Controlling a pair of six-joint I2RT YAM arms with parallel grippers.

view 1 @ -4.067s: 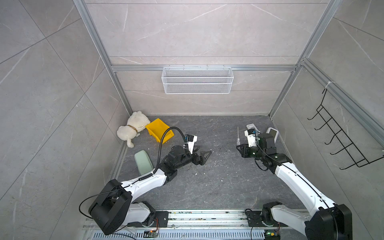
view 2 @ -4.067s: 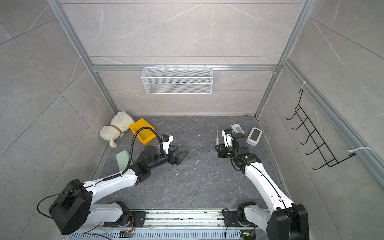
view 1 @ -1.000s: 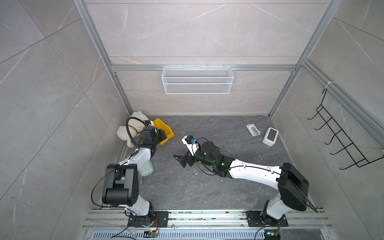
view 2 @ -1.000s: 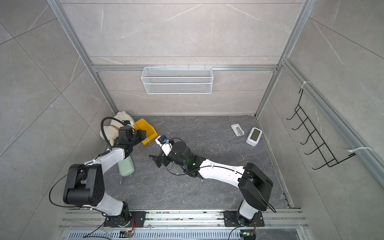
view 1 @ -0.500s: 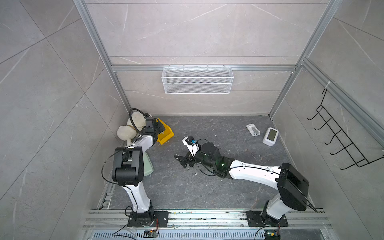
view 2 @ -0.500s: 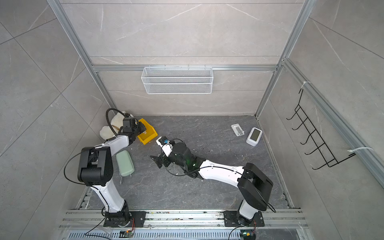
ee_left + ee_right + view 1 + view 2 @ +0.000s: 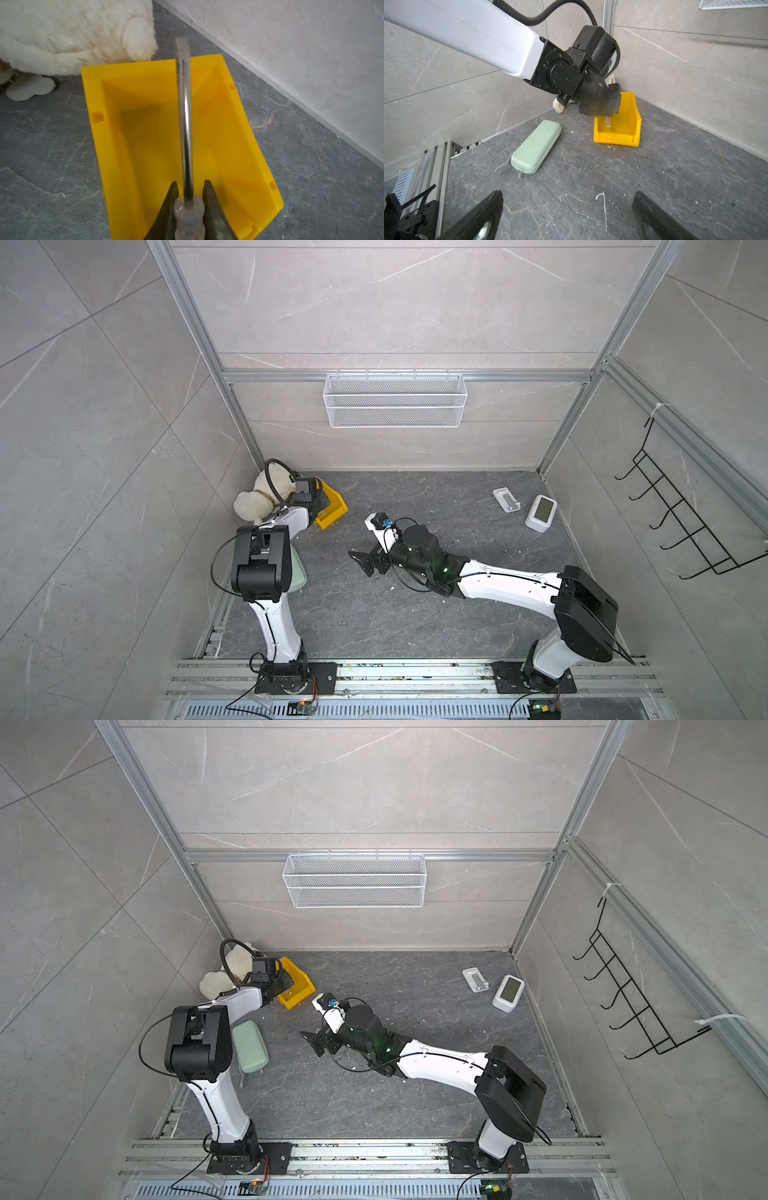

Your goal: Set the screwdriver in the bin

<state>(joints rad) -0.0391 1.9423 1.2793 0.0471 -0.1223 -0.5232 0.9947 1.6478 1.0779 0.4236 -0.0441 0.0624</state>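
My left gripper (image 7: 190,182) is shut on the clear handle of the screwdriver (image 7: 185,124). The silvery shaft points out from the jaws over the inside of the yellow bin (image 7: 97,116). In the picture its tip reaches past the bin's rear rim. In the right wrist view the handle's end (image 7: 607,123) hangs just above the bin (image 7: 616,136) floor. In both top views the left gripper (image 7: 320,501) (image 7: 286,979) covers part of the bin (image 7: 334,510) (image 7: 302,986) at the back left. My right gripper (image 7: 365,564) (image 7: 315,1044) (image 7: 566,216) stands open and empty mid-floor.
A white plush toy (image 7: 259,502) (image 7: 72,31) sits just left of the bin in the corner. A mint-green case (image 7: 249,1046) (image 7: 536,144) lies by the left arm. Two white gadgets (image 7: 540,512) (image 7: 506,499) lie back right. A wire basket (image 7: 395,400) and a hook rack (image 7: 681,522) hang on the walls.
Over the last few seconds the left arm swung toward the back-left corner, carrying the screwdriver over the bin. The right arm, earlier at the far right, now stays nearly still mid-floor.
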